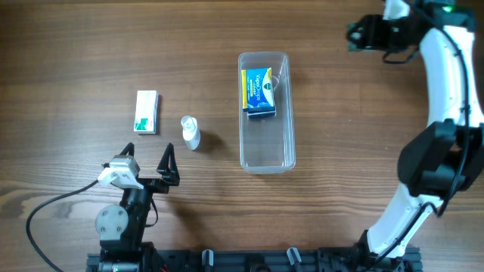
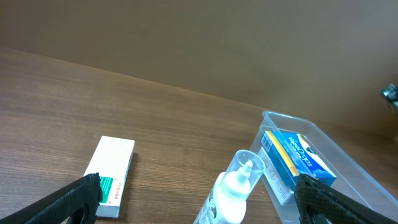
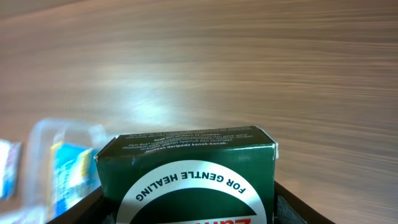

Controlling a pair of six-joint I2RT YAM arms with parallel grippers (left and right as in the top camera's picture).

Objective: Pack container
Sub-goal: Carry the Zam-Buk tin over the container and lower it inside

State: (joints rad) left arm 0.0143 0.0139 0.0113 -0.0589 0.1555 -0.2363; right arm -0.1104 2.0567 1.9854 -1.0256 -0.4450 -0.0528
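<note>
Green is the carton (image 3: 186, 168) clamped in the right gripper (image 1: 367, 32). The left gripper (image 1: 148, 156) has its fingers spread wide; 1 blue box (image 1: 258, 92) lies in the container (image 1: 266, 156).

Bright, even light; container (image 3: 67, 130) blurred.

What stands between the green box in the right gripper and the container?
Nothing visible. Only bare table lies between the right gripper, which holds the green box, and the container. A blue box lies in the container's far half; the near half is free.
</note>
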